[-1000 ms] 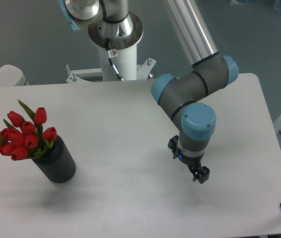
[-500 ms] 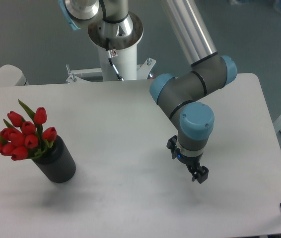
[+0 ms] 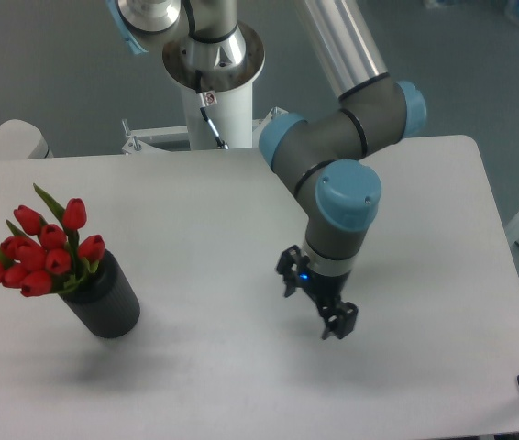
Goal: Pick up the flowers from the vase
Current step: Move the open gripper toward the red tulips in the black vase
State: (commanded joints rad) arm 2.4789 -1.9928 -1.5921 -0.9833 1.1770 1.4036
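— Gripper status? Jaw gap legible?
— Cannot tell. Fingers are small and dark from this angle; nothing is between them. It points down over the white table, right of centre, under the blue-capped wrist of the arm.
— Flowers?
— Red tulip buds, green leaves, standing in the vase, heads leaning left past its mouth.
— Vase position?
— Upright near the table's left edge, well apart from the gripper. No contact between the two.
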